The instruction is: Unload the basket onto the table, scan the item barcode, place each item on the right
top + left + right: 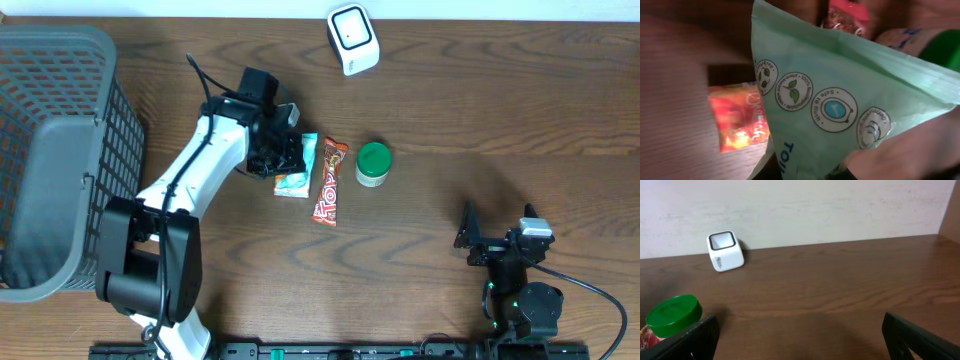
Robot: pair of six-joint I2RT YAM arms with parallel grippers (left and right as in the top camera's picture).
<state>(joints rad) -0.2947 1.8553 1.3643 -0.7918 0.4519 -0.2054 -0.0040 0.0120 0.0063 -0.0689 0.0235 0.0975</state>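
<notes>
Mint-green packet (304,162): the task item, mid-surface toward the far edge, just beside a red snack bar (328,182) and near a green-lidded jar (373,163). Left jaws: together, pinched on the packet's edge. Right jaws: wide apart, empty, by the near right corner. White scanner (353,38): far edge, well apart. Step, as I read it: pickup. Next I must carry the packet across and turn its barcode, which I cannot see, toward the scanner's window.

A dark wood-grain table (500,120) runs up to a plain off-white wall (815,205); the light is soft and even.
</notes>
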